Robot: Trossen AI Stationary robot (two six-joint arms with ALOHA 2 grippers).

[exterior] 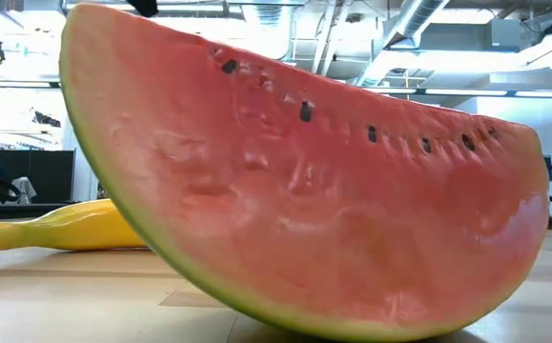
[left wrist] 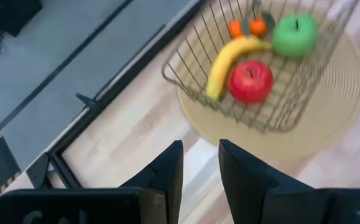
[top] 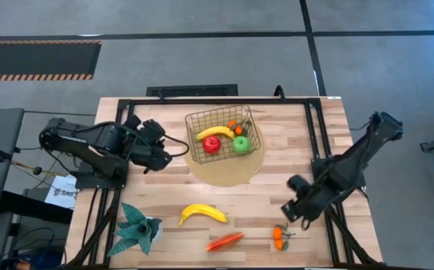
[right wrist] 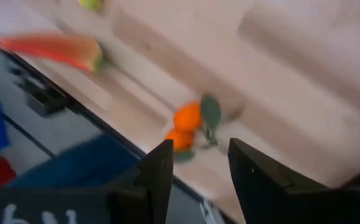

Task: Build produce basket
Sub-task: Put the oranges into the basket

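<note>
Basket (top: 222,135) on mat (top: 231,171): banana (top: 214,132), red apple (top: 211,145), green apple (top: 241,145), tangerines (top: 236,125). Left gripper (left wrist: 200,163) narrow gap, empty. Right gripper (right wrist: 199,163) apart, empty, above tangerine cluster (right wrist: 184,129).

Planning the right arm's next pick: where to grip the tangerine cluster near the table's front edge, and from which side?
Come from above with the right gripper and close across the two orange fruits of the tangerine cluster, not its thin leaf. It lies flat on the table, clear of the red-orange slice.

Two apples (top: 211,145) and a banana (top: 214,132) lie in the basket (top: 196,120).
</note>
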